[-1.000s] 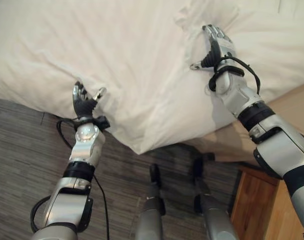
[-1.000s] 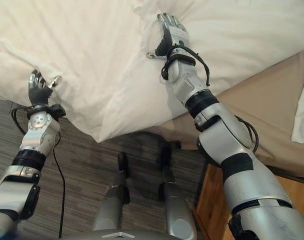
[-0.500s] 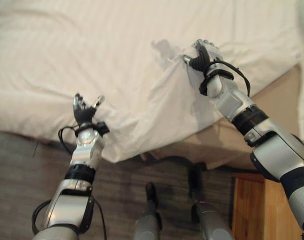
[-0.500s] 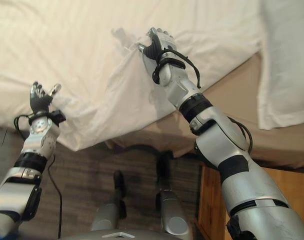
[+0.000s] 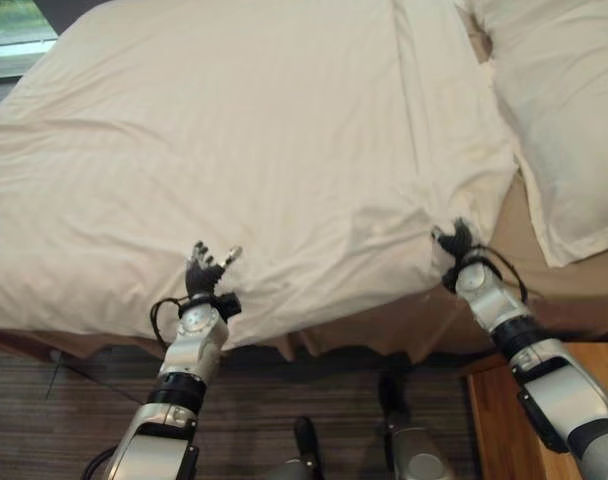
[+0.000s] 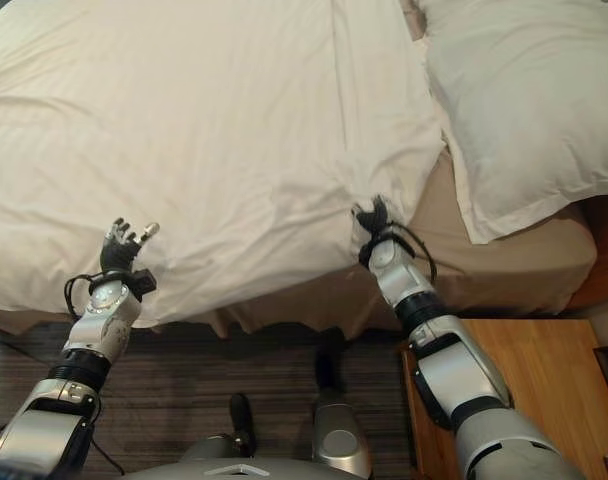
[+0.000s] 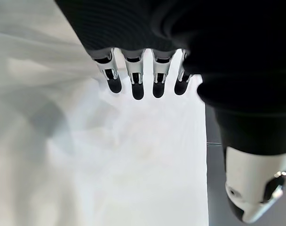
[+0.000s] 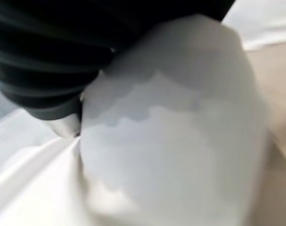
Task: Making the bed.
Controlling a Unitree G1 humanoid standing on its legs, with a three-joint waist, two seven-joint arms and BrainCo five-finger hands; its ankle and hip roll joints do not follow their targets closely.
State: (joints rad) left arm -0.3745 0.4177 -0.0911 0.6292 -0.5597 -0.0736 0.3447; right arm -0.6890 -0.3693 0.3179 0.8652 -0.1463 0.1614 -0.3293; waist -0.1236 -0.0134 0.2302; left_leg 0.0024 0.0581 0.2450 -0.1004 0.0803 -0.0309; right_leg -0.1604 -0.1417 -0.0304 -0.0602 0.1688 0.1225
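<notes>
Right hand (image 6: 374, 220) at 4 o'clock clenches the white striped cotton duvet (image 5: 234, 150) corner to pull it flat; left hand (image 5: 206, 272) at 7 o'clock released, fingers spread.

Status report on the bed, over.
Left hand open, fingers spread, at the duvet near edge. Right hand shut on the duvet corner. Duvet spread over the bed, pillow beside it. Nothing in the way.

We see a matt, creased white cloth duvet (image 5: 244, 130), a smooth tan fabric sheet (image 6: 504, 265), and a glossy wooden bedside cabinet (image 6: 544, 390).
</notes>
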